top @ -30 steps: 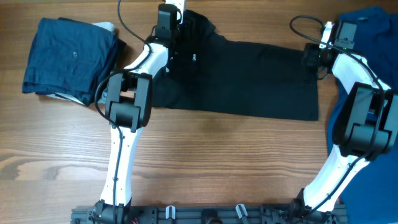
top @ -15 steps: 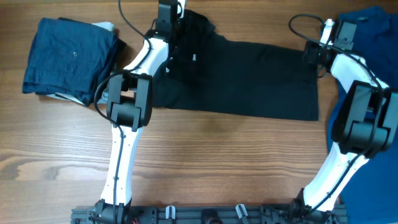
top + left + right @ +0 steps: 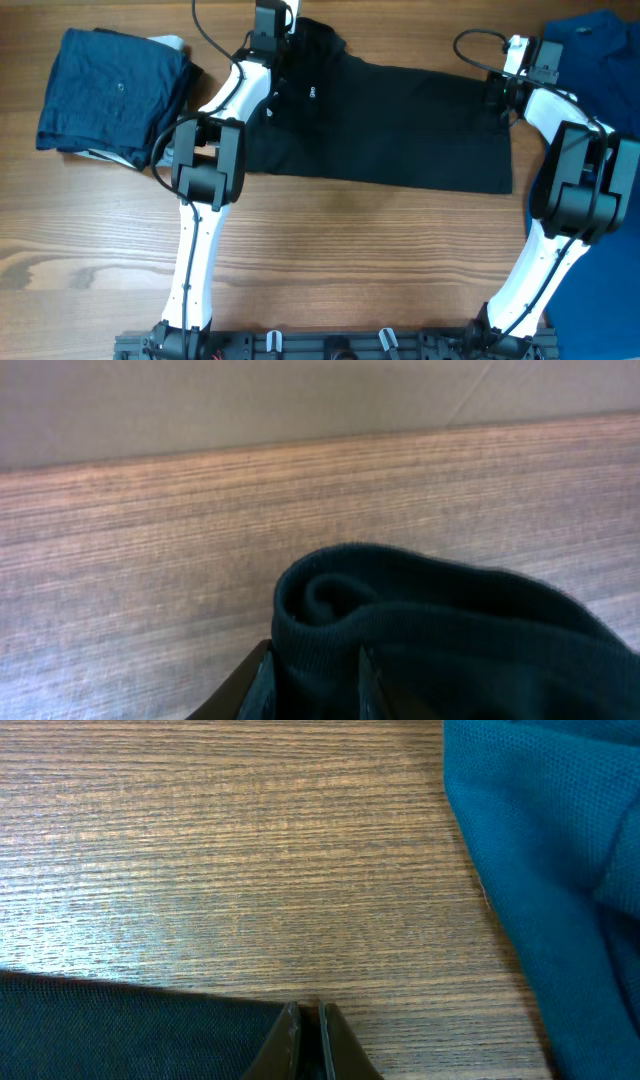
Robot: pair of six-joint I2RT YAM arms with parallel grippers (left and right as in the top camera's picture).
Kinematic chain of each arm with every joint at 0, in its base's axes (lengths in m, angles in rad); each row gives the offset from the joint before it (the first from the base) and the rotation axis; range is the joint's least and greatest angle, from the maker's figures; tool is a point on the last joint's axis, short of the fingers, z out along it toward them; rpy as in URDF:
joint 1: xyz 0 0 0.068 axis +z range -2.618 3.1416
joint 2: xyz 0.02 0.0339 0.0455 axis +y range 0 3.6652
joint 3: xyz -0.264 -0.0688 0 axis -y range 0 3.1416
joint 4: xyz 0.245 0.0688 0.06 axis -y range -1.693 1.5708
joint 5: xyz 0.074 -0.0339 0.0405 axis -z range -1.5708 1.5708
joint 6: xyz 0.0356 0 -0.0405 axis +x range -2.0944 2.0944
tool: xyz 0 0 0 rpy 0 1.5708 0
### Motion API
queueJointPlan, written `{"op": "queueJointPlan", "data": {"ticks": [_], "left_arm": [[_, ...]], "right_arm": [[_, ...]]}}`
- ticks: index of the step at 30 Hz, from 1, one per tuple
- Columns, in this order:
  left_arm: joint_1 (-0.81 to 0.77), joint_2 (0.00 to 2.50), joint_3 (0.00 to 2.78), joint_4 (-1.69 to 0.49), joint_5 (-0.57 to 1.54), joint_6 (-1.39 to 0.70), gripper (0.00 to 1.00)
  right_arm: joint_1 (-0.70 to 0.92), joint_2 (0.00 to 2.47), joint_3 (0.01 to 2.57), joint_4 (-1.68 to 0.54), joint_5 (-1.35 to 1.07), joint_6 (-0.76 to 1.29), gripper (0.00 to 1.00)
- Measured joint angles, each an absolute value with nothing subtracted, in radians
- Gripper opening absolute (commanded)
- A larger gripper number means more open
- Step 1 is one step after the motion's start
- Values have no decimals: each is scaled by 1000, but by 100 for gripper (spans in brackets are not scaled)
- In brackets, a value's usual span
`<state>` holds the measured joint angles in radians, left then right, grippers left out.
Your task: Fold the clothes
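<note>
The black T-shirt is lying flat and spread sideways across the far half of the table, running from the middle toward the right edge. Its small white logo is facing up near the garment's left end. At that end the fabric is bunching up toward the far edge.

I am reading the left gripper as part open at this bunched part. In the left wrist view a thick ribbed roll of dark cloth is bulging out from between the left gripper fingers, which are still part open around it.

The right gripper is sitting at the shirt's far right corner. In the right wrist view the right gripper is showing its fingers drawn together with only a thin slit between them, directly at the edge of the black cloth. I cannot tell whether any cloth is pinched in that slit.

A bright blue shirt is lying along the right edge, just beside the right gripper. Navy folded garments are sitting at the far left corner, well apart from the T-shirt, with a pale piece showing at their far side.
</note>
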<state>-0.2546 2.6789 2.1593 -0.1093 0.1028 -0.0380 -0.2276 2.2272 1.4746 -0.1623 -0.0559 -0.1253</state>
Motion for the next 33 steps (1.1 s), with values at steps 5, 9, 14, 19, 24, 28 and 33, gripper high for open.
{"op": "queueJointPlan", "data": {"ticks": [5,9,14,19,24,28,33], "left_arm": [[-250,2589,2159,-155,103,-38,26],[-245,2503,2160,-215,103,-39,54],[-245,2479,2165,-219,110,-35,77],[-245,2559,2167,-139,131,0,76],[-245,2640,2167,-150,147,114,76],[-246,2641,2167,-154,149,181,78],[-247,2658,2167,-137,149,250,76]], "right_arm": [[-228,2204,1475,-190,-75,-126,4],[-228,2128,1475,-258,-90,-125,5],[-228,2102,1475,-291,-97,-128,16],[-228,2102,1475,-292,-97,-129,17],[-228,2102,1475,-292,-97,-129,17],[-228,2102,1475,-292,-97,-129,17],[-228,2102,1475,-292,-97,-129,17]]}}
